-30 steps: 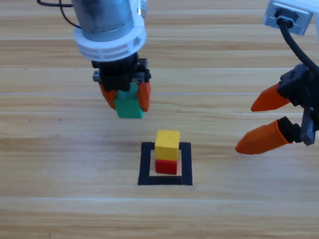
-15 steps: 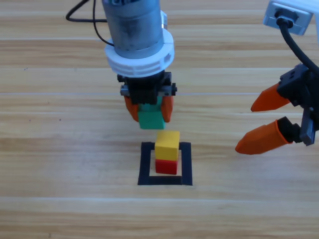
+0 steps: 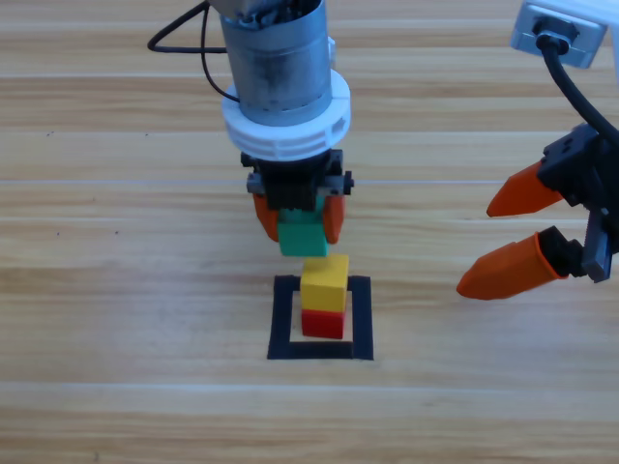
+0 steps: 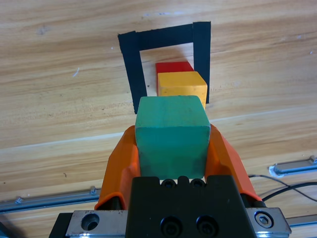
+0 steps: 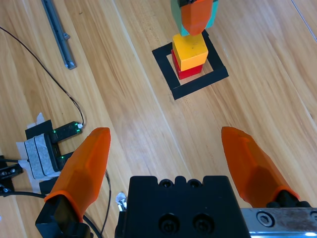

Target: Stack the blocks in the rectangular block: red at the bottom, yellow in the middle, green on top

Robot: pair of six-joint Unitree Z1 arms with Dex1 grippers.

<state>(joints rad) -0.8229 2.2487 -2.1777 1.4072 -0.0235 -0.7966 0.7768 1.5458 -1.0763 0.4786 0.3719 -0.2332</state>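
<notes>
Fingers point(image 4: 121, 163) of the left gripper point(image 3: 298, 215) pinch green point(image 3: 303, 235) just behind yellow point(image 3: 324, 281) on red point(image 3: 323, 323) inside the rectangular block point(image 3: 282, 319) — lowered off-centre, it could topple both; the right gripper point(image 3: 508, 232) waits spread.

Likely a robotics lab, wooden table point(image 3: 116, 290), taped black outline point(image 3: 280, 319), loose cables point(image 5: 44, 74), taped-down electronics point(image 5: 44, 148), metal rail point(image 5: 58, 32)

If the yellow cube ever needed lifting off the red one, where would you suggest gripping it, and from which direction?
Come from above and close on the yellow cube across two opposite upright faces. They are flat and parallel, and it sits exposed atop the red cube, so nothing blocks its sides.
</notes>
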